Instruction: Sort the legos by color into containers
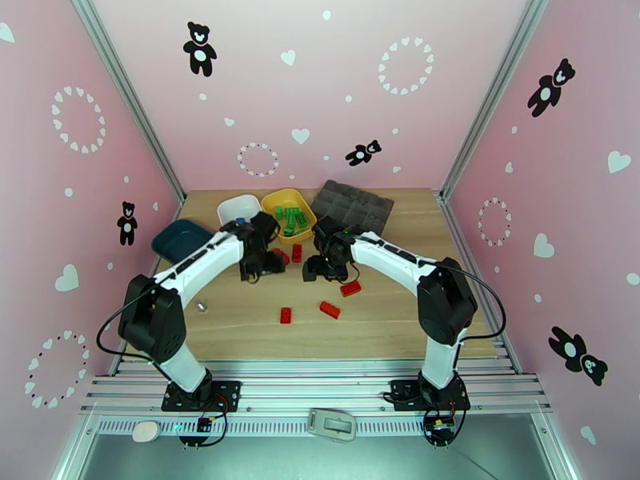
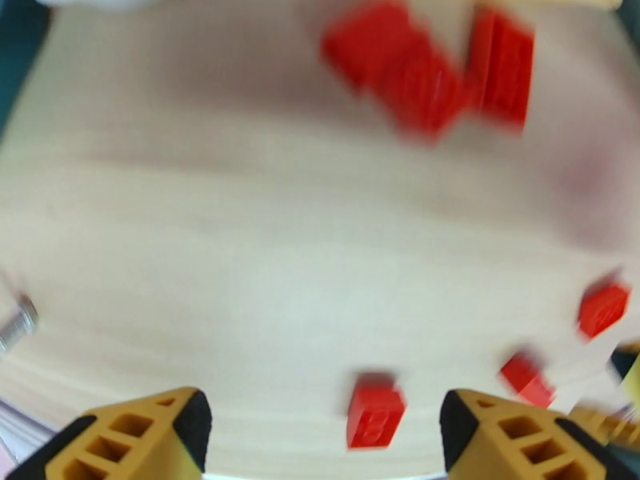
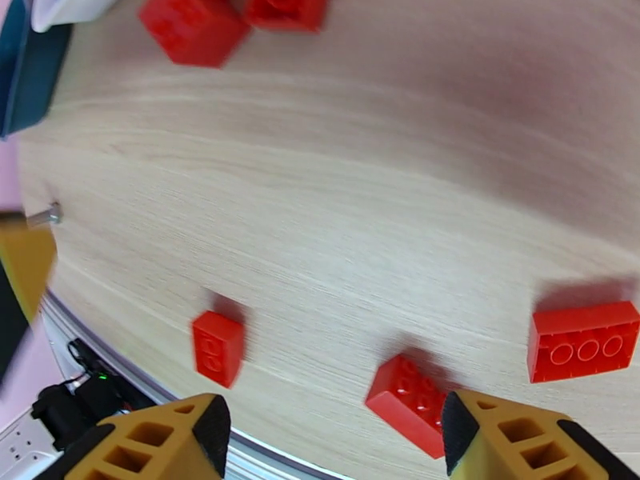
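Wood table (image 1: pixel 240 322); overhead shows green legos (image 1: pixel 290 219) in yellow tray (image 1: pixel 270 203).

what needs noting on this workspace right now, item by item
surface: wooden table, no marks seen
job's things: green bricks in yellow tray; red bricks loose on the table; white tray and teal tray at back left
clutter: grey organizer box; small bolt
grippers: left gripper open, empty; right gripper open, empty
cables: black cables looping beside each arm
surroundings: pink walls with bear and heart stickers
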Robot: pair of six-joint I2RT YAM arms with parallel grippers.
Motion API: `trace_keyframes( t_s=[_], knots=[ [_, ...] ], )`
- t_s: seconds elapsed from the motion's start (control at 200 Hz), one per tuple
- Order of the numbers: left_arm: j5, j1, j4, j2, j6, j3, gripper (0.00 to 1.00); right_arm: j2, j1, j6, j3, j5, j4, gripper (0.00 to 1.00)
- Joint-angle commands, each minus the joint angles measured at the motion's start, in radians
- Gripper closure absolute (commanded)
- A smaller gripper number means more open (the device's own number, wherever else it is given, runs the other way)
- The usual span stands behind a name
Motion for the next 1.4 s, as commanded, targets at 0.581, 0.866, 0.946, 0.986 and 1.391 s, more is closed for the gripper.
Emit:
trace_keyframes(
  t_s=[0.581,0.866,0.946,0.986,1.391],
  knots=[
    [0.014,-0.299,0.133,0.006,-0.201,-0.205,0.25,-0.238,-0.005,0.002,-0.232,0.034,-0.028,0.24],
    [0.016,-0.328,0.166,0.089,-0.233,-0.227,0.37,-0.282,-0.005,0.002,-0.269,0.035,-0.034,0.25],
    [0.008,-0.328,0.168,0.098,-0.239,-0.232,0.39,-0.287,-0.005,0.003,-0.272,0.034,-0.033,0.25],
    [0.004,-0.328,0.168,0.102,-0.242,-0.233,0.4,-0.288,-0.005,0.003,-0.272,0.032,-0.033,0.25],
    [-0.038,-0.326,0.142,0.141,-0.263,-0.172,0.55,-0.277,-0.005,0.01,-0.265,0.009,-0.008,0.28]
  ],
)
